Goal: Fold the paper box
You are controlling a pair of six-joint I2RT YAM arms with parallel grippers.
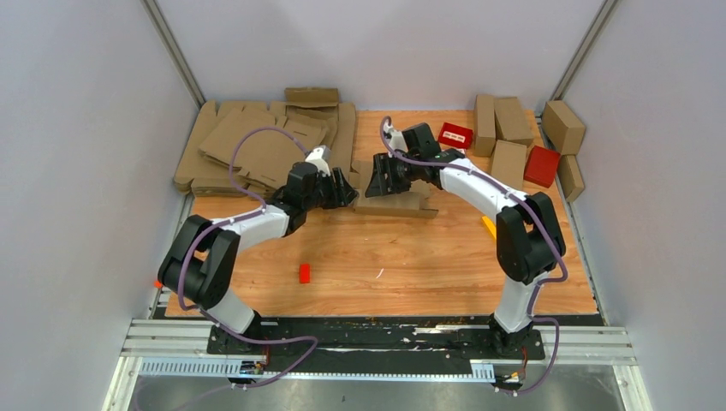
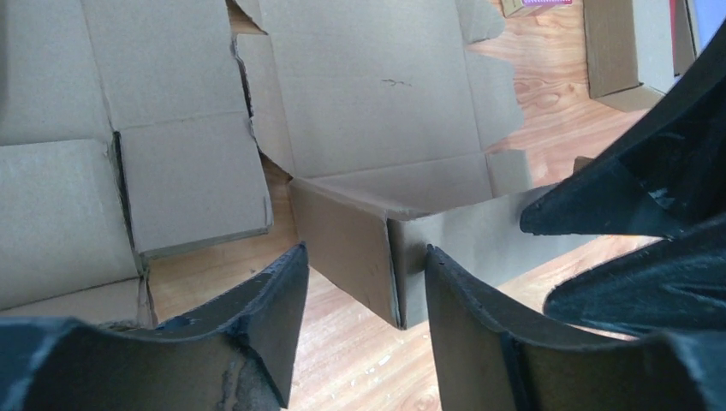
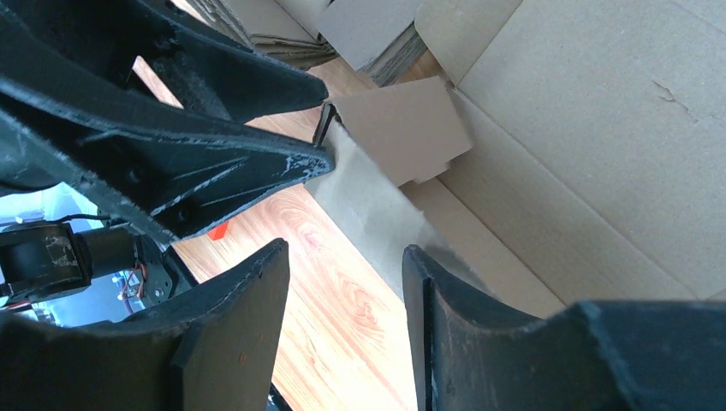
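Paper box [image 1: 398, 204]: plain brown | red box [image 1: 455, 134]: white label, illegible

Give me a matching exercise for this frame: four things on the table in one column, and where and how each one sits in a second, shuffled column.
Things:
1. paper box
2. stack of flat cardboard sheets
3. folded brown cartons
4. small red piece

Places and states:
a. far-left corner, lying flat
b. far-right side, closed up
c. centre, one wall folded upright
d. alone, nearer the arm bases

Pairs: 1-c, 2-a, 3-b, 4-d
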